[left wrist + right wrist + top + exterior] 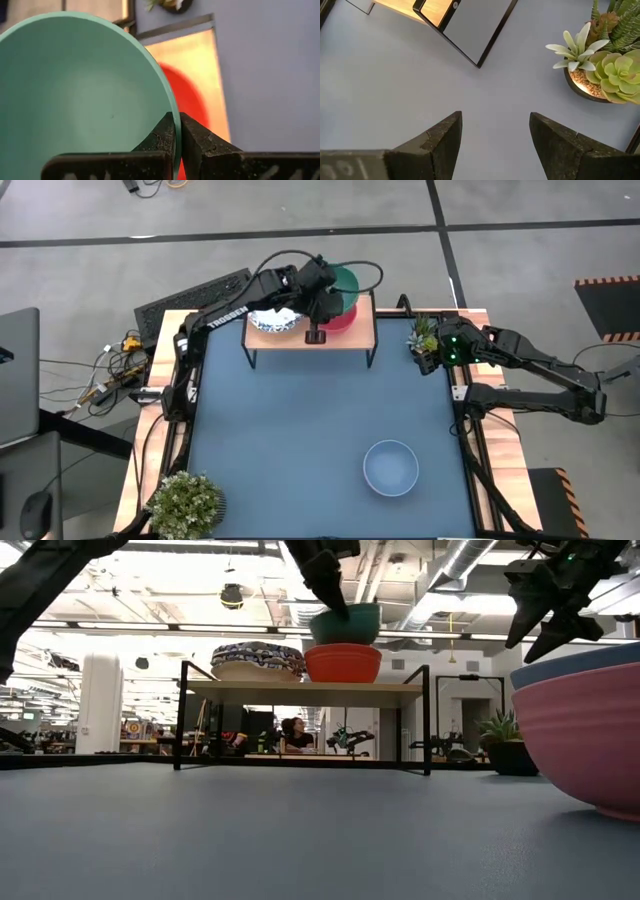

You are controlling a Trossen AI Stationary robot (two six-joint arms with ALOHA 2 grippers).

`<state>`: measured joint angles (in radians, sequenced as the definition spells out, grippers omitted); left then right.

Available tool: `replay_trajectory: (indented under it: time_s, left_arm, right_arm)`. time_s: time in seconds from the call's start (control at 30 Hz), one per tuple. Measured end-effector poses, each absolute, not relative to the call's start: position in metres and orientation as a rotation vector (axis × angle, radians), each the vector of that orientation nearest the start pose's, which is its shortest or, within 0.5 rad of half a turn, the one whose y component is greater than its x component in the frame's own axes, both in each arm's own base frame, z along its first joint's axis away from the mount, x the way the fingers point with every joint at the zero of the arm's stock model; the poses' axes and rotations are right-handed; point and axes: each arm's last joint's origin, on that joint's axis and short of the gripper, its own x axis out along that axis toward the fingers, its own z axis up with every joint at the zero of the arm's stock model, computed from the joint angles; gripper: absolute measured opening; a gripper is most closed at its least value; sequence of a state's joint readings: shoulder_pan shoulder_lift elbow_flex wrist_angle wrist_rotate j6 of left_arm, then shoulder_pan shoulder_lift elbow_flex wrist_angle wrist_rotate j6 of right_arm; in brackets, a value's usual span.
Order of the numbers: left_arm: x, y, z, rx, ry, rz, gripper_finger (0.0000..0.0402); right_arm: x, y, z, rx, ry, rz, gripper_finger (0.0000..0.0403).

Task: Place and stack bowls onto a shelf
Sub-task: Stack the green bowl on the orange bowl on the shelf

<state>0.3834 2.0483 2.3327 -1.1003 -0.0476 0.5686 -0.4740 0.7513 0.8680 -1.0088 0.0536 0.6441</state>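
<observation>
Left gripper (177, 131) is clamped on the rim of the green bowl (343, 280), held just above the red bowl (338, 316) on the shelf (300, 336), at twelve o'clock on the table (300, 430); the bowl looks rigid, light and smooth, so a rim pinch could slip. The patterned bowl (272, 321) sits beside it; a blue bowl (390, 466) waits at five o'clock. Right gripper (495, 135) hangs part open near the plant (600, 65).

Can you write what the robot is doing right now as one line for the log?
left gripper: shut on green bowl rim, over red bowl on shelf | right gripper: open, waiting by succulent pot
</observation>
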Motion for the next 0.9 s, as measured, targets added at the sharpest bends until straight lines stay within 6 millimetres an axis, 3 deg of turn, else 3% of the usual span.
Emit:
replay_trajectory:
  time_s: [0.9]
  left_arm:
    - [0.395,0.161,0.369,0.358,0.985,0.090,0.0000]
  right_arm:
    - [0.110,-0.058,0.297,0.776,0.699,-0.768,0.0260]
